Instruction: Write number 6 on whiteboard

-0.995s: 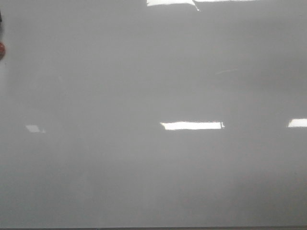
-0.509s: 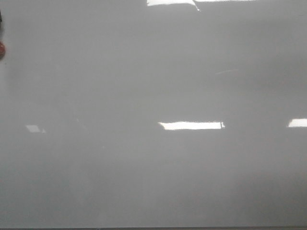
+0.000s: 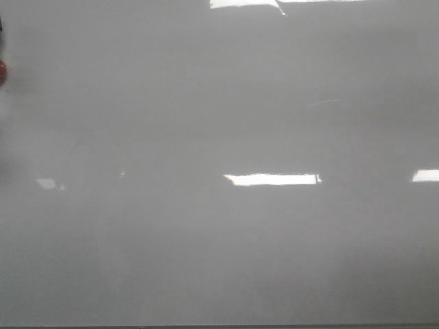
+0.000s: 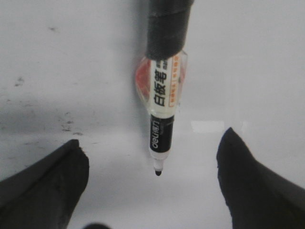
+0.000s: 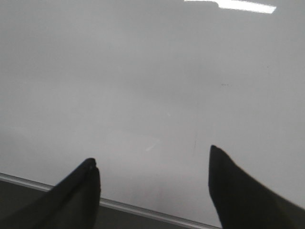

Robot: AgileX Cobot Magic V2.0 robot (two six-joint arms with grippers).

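The whiteboard (image 3: 219, 123) is a glossy pale grey board that fills the front view. No number 6 shows on it in any view. In the left wrist view a black-and-white marker (image 4: 161, 105), wrapped in black tape at its upper end, points its uncapped black tip (image 4: 157, 172) at the whiteboard (image 4: 248, 71). I cannot tell if the tip touches. My left gripper (image 4: 150, 136) is open, its fingers wide apart on either side of the marker and not touching it. My right gripper (image 5: 151, 153) is open and empty over the whiteboard (image 5: 143, 71) near its edge.
Bright rectangular light reflections (image 3: 273, 179) lie on the board. A small red thing (image 3: 2, 72) shows at the front view's left edge. Faint dark smudges (image 4: 66, 125) mark the board near the left gripper. The board's thin metal frame (image 5: 133, 207) runs under the right gripper.
Only faint glints on the left part of the board have shifted slightly. No mark has appeared in the front view.
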